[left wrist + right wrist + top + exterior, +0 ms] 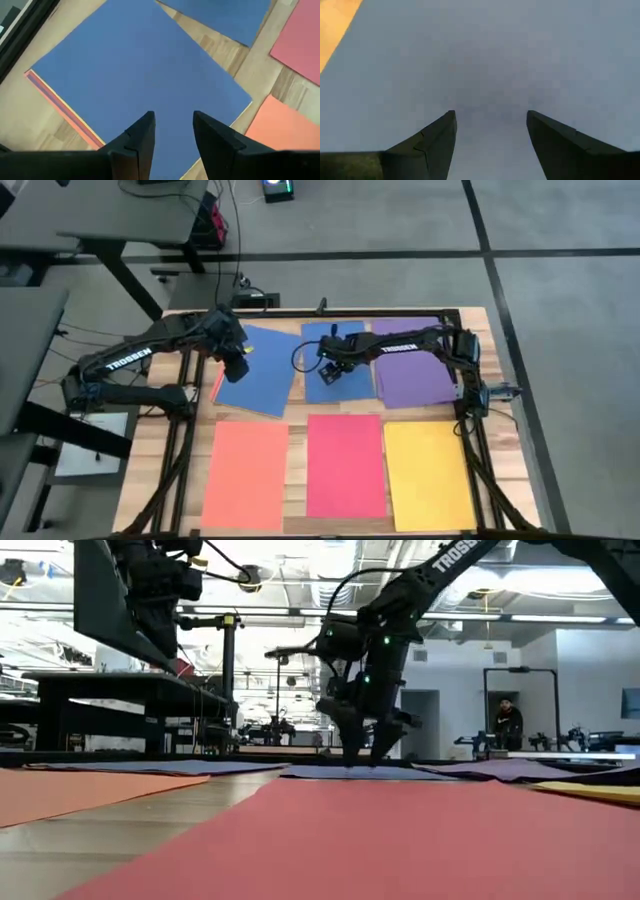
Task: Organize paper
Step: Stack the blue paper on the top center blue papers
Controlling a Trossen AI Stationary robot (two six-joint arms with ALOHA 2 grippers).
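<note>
The right pincer (330, 376), fingers parted and released, presses tips-down on the flat blue paper sheet (340, 345) at the pale wooden bench's (190, 460) 12 o'clock, while the left pincer (237, 366), also parted and empty, hangs over the tilted blue-topped paper stack (262, 385) at 10 o'clock.

The sheets of paper (345, 463) look thin, smooth and matt, with no shine on any colour. The table (296, 425) is pale wood, with visible grain and plank seams, lightly satin. Its edges carry a black metal frame (480, 450). Both arms (405, 345) look like dark matt plastic or metal.
</note>
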